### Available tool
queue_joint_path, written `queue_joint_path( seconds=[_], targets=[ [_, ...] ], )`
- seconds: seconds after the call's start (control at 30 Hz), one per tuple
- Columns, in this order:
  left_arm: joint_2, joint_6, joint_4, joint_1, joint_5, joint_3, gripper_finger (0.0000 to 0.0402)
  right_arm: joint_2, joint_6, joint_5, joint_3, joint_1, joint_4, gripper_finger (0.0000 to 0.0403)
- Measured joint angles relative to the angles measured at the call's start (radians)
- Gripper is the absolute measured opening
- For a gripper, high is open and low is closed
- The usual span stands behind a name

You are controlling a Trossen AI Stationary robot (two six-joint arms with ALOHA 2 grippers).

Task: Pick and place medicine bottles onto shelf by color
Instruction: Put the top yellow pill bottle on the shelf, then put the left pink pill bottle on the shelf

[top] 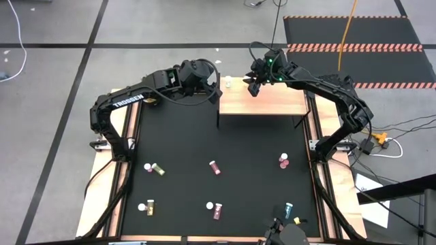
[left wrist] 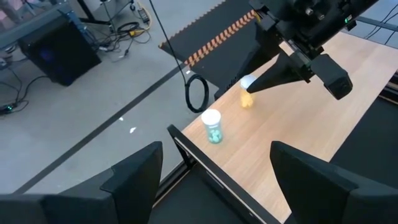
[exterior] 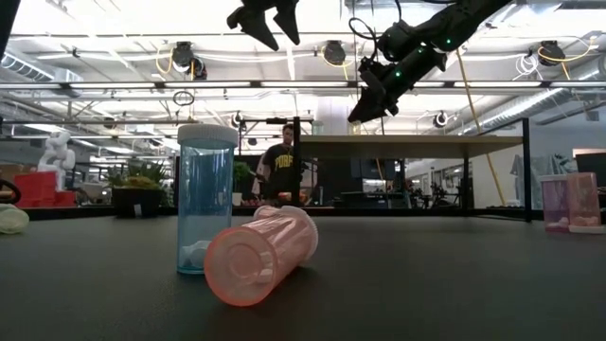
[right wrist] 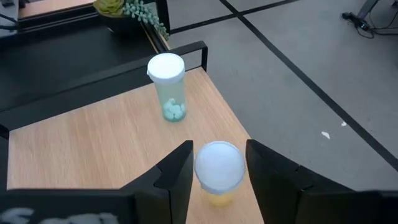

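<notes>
1. Step in hand: right end effector [right wrist: 219,163] is setting a yellow bottle [right wrist: 218,171] on the shelf [top: 272,103], near its far left corner. I read it as mid-release.
2. Right fingers straddle the bottle's white cap with a slim gap on each side in the right wrist view. Partly open, probably no longer gripping; can't confirm contact is fully gone.
3. Yellow bottle stands upright on the shelf, near the edge. A teal bottle [right wrist: 168,87] with a white cap stands upright close by, nearer the corner, and the two are apart.
4. Left end effector [left wrist: 211,171] hovers just off the shelf's left end, fingers wide apart, holding nothing.
5. Next move, as I judge it: open the right fingers a bit more, lift straight up so a finger doesn't clip the cap and tip the bottle off the edge, then fetch another.
6. Still on the desk [top: 184,146]: pink, dark red and yellow bottles scattered over the near half, some lying down. In the low view a teal bottle [exterior: 205,201] stands upright with a pink one [exterior: 260,256] on its side against it. Most of the task remains.
7. Bottles are small, light, smooth cylinders; the lying ones will likely roll if nudged.
</notes>
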Motion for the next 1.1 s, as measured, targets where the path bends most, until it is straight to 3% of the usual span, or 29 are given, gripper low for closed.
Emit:
queue_joint_path(
  seconds=[0.33, 0.67, 0.8, 0.97, 1.1],
  targets=[
    [0.0, 0.001, -0.001, 0.0, 0.0, 0.0, 0.0299, -0.011, 0.01, 0.028, -0.002, -0.001, -0.011, 0.0146],
    [-0.163, -0.073, -0.144, -0.012, -0.027, -0.002, 0.0299, -0.223, -0.001, 0.026, -0.002, -0.006, 0.0, 0.0146],
    [-0.224, -0.165, -0.282, -0.021, -0.035, 0.0, 0.0298, -0.311, -0.003, 0.024, -0.002, -0.005, -0.039, 0.0146],
    [-0.245, -0.407, -0.577, -0.08, -0.04, -0.003, 0.0298, -0.428, 0.039, -0.035, -0.004, -0.005, -0.142, 0.0146],
    [-0.246, -0.592, -0.65, -0.181, -0.071, -0.103, 0.0298, -0.546, 0.135, -0.116, -0.096, -0.004, -0.094, 0.0146]
  ],
)
